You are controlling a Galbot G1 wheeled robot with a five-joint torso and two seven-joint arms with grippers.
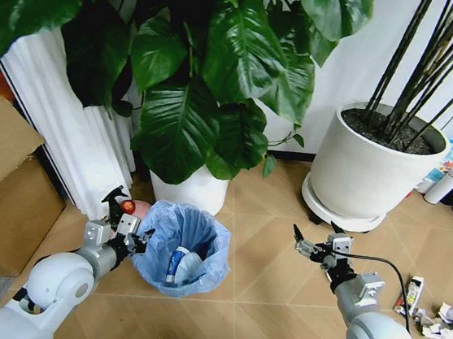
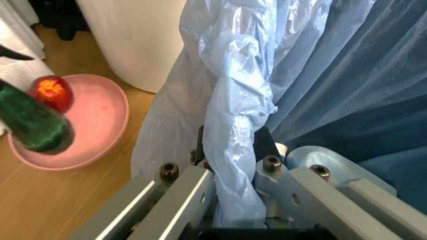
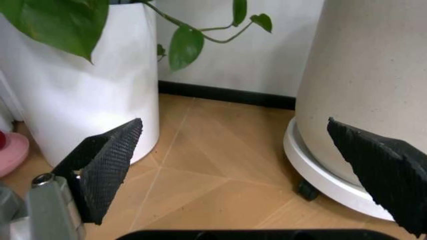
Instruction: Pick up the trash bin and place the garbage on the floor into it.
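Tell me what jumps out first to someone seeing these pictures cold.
The blue-bagged trash bin stands on the wooden floor below a big-leafed plant, with the left gripper shut on the bag at its rim. The right gripper hangs open and empty above bare floor near the large white pot. Crumpled white paper lies on the floor at far right.

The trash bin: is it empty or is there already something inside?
Not empty: the trash bin holds a white-blue small bottle inside its blue bag.
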